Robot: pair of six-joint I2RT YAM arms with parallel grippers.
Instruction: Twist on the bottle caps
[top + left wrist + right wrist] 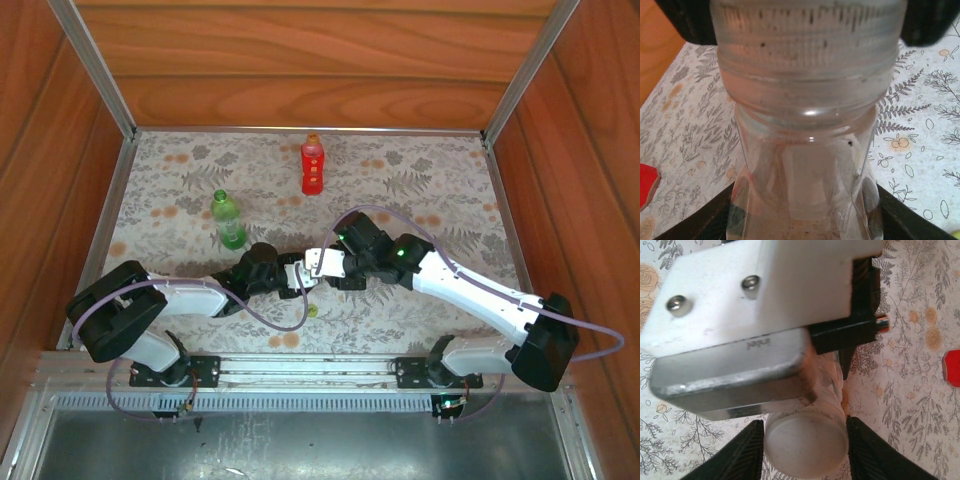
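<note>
The short clear bottle (805, 165) hangs just above the table, held at its body by my left gripper (807, 217), which is shut on it. Its white cap (807, 35) sits on the neck. My right gripper (805, 446) has both black fingers (735, 455) pressed against the sides of that white cap (806, 440). In the top view the left gripper (298, 277) and right gripper (322, 266) meet at the table's middle. The green bottle (228, 220) stands upright at the left. The red bottle (313, 165) stands at the back with an orange cap on it.
A small yellow-green cap (313, 311) lies on the flowered cloth just in front of the two grippers. The left arm's white and metal wrist block (740, 315) sits close beside the right gripper. Wooden walls (300, 60) enclose the table.
</note>
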